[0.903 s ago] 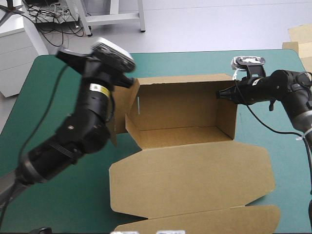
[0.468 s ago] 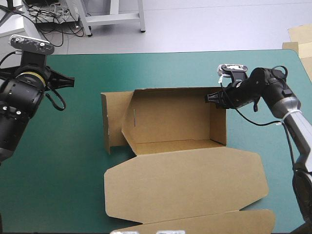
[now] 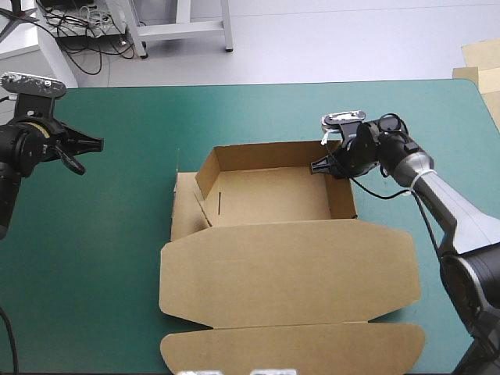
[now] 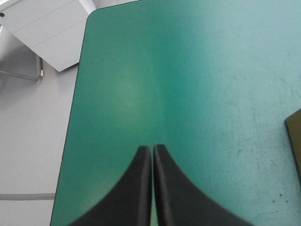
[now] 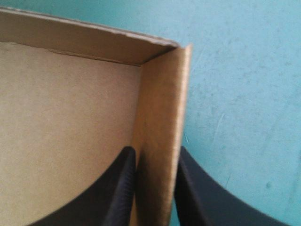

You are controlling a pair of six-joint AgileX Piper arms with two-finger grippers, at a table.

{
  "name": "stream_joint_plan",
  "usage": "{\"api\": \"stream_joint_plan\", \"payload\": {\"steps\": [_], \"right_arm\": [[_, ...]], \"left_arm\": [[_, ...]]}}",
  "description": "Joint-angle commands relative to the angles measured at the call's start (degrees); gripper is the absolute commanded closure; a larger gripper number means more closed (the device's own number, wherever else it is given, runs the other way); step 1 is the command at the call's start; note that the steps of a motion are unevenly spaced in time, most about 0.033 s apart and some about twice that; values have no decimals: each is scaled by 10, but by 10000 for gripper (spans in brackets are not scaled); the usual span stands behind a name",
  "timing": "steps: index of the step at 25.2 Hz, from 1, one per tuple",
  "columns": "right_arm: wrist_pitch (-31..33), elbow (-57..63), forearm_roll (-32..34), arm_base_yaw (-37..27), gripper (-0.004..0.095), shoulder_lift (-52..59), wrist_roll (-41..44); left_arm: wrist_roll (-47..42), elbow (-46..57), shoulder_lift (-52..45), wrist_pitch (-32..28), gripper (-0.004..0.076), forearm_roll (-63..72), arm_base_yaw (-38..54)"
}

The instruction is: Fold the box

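The brown box (image 3: 273, 195) lies mid-table as an open tray, its walls raised and its wide lid (image 3: 289, 269) flat toward the near edge. A side flap (image 3: 183, 207) lies flat at its left. My right gripper (image 3: 322, 166) is partly open around the right wall near the far corner. In the right wrist view my right gripper (image 5: 155, 157) has one black finger (image 5: 123, 188) inside the box (image 5: 70, 103) and the other outside. My left gripper (image 3: 95, 144) is far off at the table's left. In its wrist view my left gripper (image 4: 152, 149) is shut on nothing over the teal-green cover (image 4: 188, 84).
Pale sheets of more board (image 3: 480, 66) lie at the table's far right corner. A dark edge, perhaps the box's flap (image 4: 295, 141), shows beside my left gripper. The table's rounded far left corner (image 4: 89, 19) is ahead of that gripper.
My left arm has drawn back from the box's left side to the table's left. The box has shifted left and settled flatter, its left flap now down. My right gripper moved left with the wall.
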State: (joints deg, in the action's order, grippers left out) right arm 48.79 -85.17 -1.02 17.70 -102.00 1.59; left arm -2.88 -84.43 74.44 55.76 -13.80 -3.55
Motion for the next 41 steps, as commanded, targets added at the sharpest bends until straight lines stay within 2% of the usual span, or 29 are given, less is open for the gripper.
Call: {"api": "stream_joint_plan", "payload": {"steps": [1,4,9,16,22,24,31,37,41], "right_arm": [[0,-49,17,5,457,28,8],[31,-87,27,5,373,28,8],[120,-163,69,5,366,30,-16],[137,-171,69,5,368,98,-16],[161,-129,67,5,369,180,-31],[163,-113,64,5,369,171,-8],[198,-78,41,5,369,82,-10],[193,-78,10,5,369,18,-12],[165,-78,-20,5,369,5,-16]], "left_arm": [[5,-14,-13,-27,728,7,1],[5,-14,-9,-21,728,8,1],[5,-14,2,-5,728,12,1],[5,-14,4,-2,728,16,1],[5,-14,4,16,728,24,1],[5,-14,4,23,728,32,1],[0,-14,4,44,728,38,1],[0,-14,4,70,728,38,1],[0,-14,4,73,728,42,1]]}}
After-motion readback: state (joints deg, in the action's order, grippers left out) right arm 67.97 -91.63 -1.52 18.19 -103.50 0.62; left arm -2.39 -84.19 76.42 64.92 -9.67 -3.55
